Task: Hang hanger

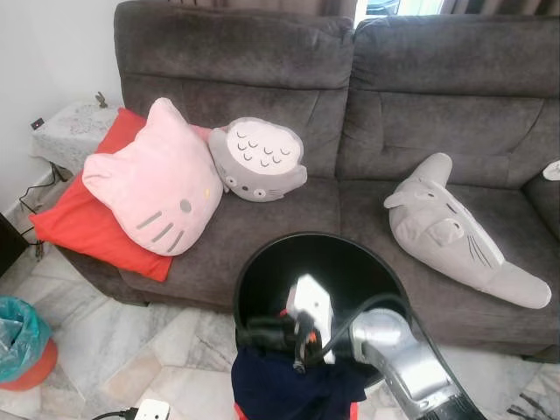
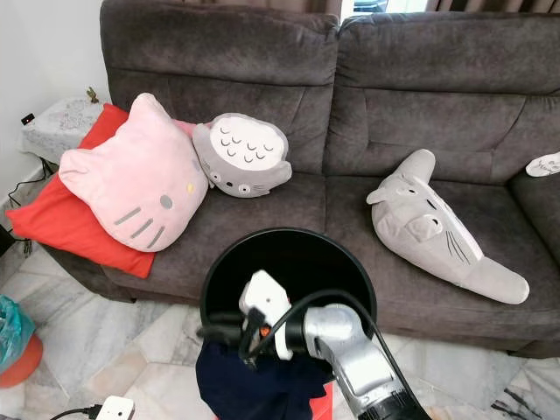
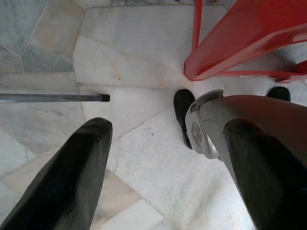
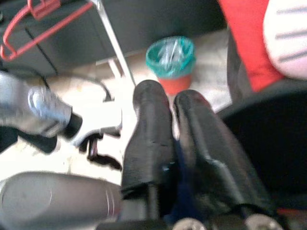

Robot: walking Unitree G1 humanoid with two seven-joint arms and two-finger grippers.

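A dark grey sofa (image 1: 420,114) holds a pink cat cushion (image 1: 157,184), a red pillow (image 1: 79,214), a round grey plush (image 1: 258,159) and a long grey plush (image 1: 455,229). An orange-red bin with a teal liner (image 1: 22,341) stands on the marble floor (image 1: 149,350).

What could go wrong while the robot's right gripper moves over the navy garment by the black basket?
The right gripper seems to pinch only an edge of the navy garment; it may slip into the black basket. Held low, the gripper could snag the rim when moved toward the red hanger.

Even daylight (right wrist blurred)
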